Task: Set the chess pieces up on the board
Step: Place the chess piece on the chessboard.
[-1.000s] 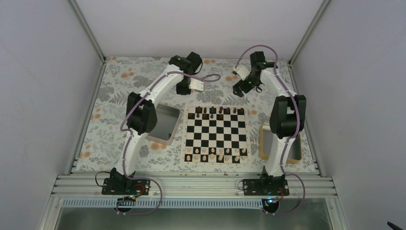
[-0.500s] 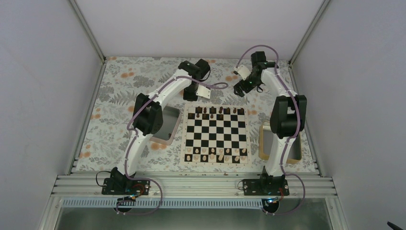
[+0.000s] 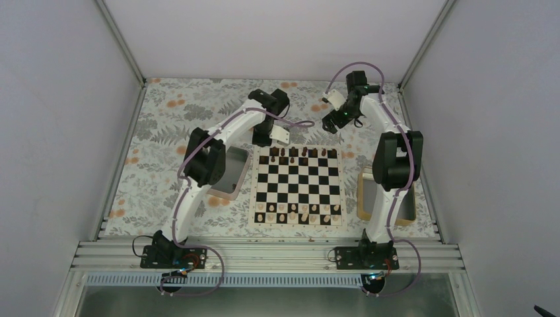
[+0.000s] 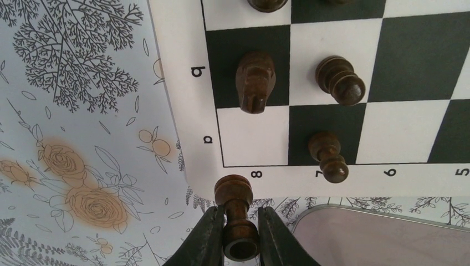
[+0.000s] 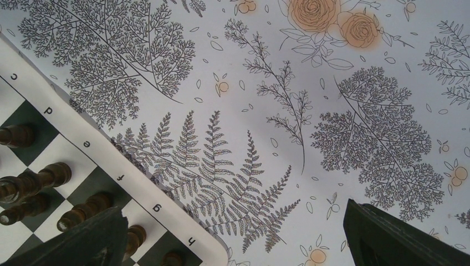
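Watching the feeds, I saw the left gripper [image 4: 241, 235] closed narrow on one dark piece [image 4: 234, 189], with a finger [image 4: 209, 238] on each side of its stem. In the left wrist view the far end of that piece sat over the pale border of the board [image 4: 252, 136], right at the corner marked a and 8. Whether it touched the border I could not tell. One square along the lettered edge stood a knight [image 4: 255, 80]. Two pawns [image 4: 328, 157] stood on the next row inward, each on its own square. The shiny corner of a tray [image 4: 388, 238] showed just beside the board, close under the gripper.

From the top camera, the left arm reached across that tray to the board's far left corner. The dark pieces [image 3: 292, 152] stood along the far rows and the pale pieces [image 3: 292, 212] along the near rows.

The right gripper [image 5: 233, 221] hung with its jaws spread wide over the floral cloth [image 5: 332, 111]. It was just off the board's far right corner. In its wrist view the border letters c to h ran down the left side, and several dark pieces stood on the squares behind them. From above, this gripper was beyond the far edge of the board and apart from it.
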Action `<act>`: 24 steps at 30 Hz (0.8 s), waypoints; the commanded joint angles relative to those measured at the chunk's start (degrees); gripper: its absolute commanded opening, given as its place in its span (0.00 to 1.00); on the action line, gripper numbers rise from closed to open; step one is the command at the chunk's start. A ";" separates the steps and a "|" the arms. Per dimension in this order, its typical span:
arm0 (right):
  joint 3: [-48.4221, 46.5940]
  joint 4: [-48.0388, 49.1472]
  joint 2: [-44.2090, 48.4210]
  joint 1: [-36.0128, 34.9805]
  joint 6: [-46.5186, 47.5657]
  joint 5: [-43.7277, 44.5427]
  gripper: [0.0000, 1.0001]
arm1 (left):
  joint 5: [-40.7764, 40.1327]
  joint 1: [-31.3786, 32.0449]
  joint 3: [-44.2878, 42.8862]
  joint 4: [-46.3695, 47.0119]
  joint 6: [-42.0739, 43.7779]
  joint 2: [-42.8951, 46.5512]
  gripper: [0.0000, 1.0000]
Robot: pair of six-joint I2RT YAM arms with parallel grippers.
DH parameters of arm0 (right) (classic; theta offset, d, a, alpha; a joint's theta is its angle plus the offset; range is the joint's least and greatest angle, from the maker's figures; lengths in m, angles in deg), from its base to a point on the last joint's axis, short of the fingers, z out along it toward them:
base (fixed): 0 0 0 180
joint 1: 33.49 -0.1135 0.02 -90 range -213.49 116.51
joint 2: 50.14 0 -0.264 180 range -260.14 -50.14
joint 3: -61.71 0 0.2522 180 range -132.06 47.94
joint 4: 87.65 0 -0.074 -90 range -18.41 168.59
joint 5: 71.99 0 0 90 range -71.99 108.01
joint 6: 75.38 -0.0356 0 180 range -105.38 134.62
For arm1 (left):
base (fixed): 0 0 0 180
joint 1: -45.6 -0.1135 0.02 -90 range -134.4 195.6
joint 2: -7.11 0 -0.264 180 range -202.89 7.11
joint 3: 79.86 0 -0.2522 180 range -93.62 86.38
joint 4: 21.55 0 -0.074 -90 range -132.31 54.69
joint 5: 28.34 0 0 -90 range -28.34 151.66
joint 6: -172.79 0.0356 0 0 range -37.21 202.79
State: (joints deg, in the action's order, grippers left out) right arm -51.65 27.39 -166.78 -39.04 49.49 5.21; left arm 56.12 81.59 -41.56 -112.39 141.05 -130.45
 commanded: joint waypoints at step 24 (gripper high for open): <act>0.54 -0.25 0.51 0.79 0.26 -0.38 1.00 | 1.97 1.28 -0.97 -0.62 0.90 -3.53 0.17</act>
State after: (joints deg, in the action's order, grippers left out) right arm -51.62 27.35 -166.78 -38.97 49.49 5.21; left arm 57.39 82.72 -41.25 -112.37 141.07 -132.35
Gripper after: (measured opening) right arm 0.996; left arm 0.163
